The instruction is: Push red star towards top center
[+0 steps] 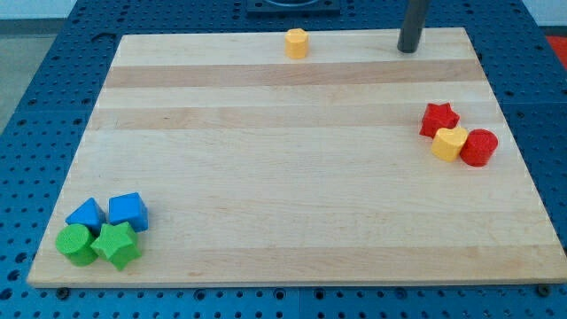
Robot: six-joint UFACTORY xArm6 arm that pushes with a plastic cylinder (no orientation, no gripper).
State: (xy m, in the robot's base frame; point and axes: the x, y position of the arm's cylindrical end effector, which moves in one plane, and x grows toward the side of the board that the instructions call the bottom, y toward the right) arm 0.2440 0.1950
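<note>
The red star [438, 118] lies near the view's right edge of the wooden board [283, 177], touching a yellow heart-shaped block [449, 143] below it. A red cylinder [479, 147] sits right of the yellow heart. My tip [407, 49] rests on the board near the view's top right, well above and a little left of the red star, apart from it.
A yellow hexagonal block [296, 42] sits at the view's top centre. At the bottom left are a blue triangular block [86, 213], a blue cube [128, 211], a green cylinder [76, 244] and a green star [117, 245], clustered together.
</note>
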